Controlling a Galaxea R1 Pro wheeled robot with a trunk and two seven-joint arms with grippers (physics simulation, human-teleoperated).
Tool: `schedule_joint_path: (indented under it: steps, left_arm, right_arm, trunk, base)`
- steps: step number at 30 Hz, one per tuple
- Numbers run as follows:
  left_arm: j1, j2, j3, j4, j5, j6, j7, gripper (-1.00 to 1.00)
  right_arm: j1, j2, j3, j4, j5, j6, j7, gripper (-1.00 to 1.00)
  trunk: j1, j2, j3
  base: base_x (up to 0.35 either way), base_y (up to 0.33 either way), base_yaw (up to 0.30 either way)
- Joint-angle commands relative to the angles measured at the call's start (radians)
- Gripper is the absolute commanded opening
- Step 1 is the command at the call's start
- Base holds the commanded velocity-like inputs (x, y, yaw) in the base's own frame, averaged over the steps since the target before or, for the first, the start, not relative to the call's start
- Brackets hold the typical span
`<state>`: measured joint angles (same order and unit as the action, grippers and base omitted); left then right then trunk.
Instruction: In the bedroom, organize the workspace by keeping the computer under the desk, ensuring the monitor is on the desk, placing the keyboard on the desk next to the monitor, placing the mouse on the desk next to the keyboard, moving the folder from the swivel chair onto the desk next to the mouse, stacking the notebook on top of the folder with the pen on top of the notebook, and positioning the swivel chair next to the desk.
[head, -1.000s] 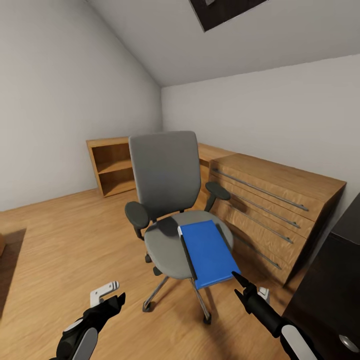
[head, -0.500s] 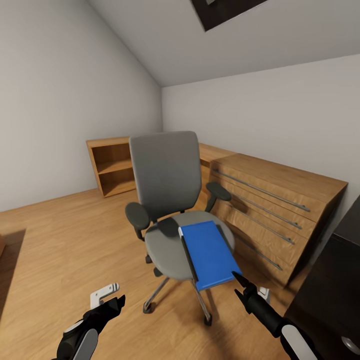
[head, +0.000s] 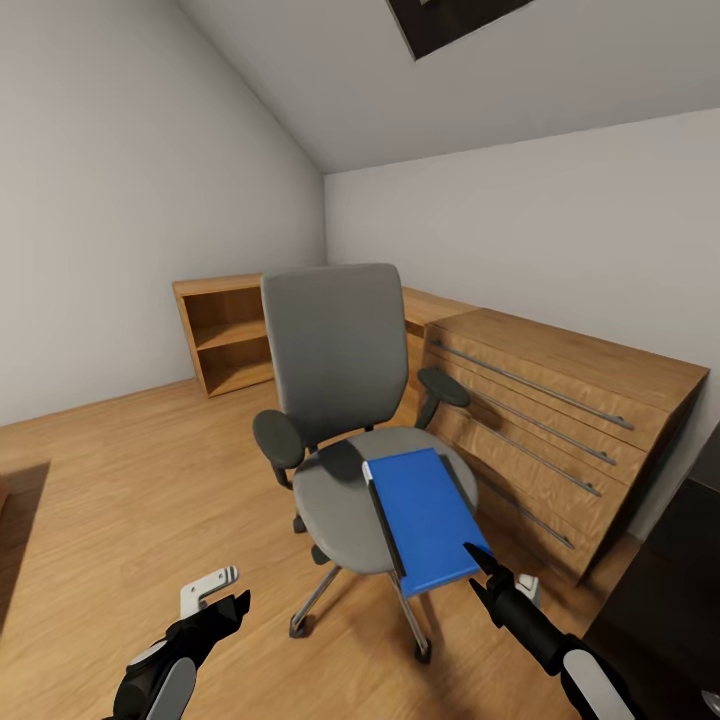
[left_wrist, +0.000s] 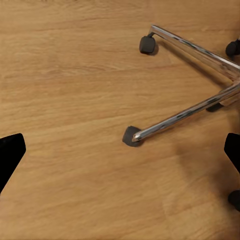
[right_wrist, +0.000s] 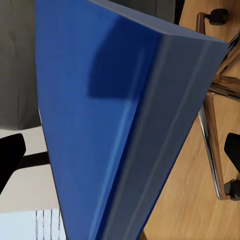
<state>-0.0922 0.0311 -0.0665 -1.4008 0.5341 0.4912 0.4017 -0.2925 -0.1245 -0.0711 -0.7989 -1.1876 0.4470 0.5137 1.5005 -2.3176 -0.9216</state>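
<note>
Two claws hang spread wide, the right claw (head: 478, 566) beside the folder (head: 427, 518) on the swivel chair (head: 345, 420).

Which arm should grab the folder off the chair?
Right. The right tool sits at the near edge of the folder on the swivel chair, open toward it. The left tool hangs low over the floor by the chair's base.

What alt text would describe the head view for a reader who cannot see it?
A blue folder lies on the seat of a grey swivel chair, overhanging its front edge, with the right gripper just below that edge. The left gripper hangs low over the wooden floor.
</note>
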Motion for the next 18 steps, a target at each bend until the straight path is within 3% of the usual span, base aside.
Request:
schedule_joint_path:
  steps: [1,18]
  left_arm:
    - [-0.001,0.001,-0.003,-0.001,0.01,0.001,0.01,1.0]
    - [-0.001,0.001,-0.003,-0.001,0.01,0.001,0.011,1.0]
  right_arm:
    - [0.0,0.0,-0.002,0.0,-0.007,0.009,0.0,1.0]
    - [0.0,0.0,-0.002,0.001,-0.007,0.009,0.0,1.0]
  trunk:
    - [0.0,0.0,-0.001]
    - [0.0,0.0,-0.001]
  base:
    - [0.007,0.004,0.0]
    - [0.001,0.001,0.0]
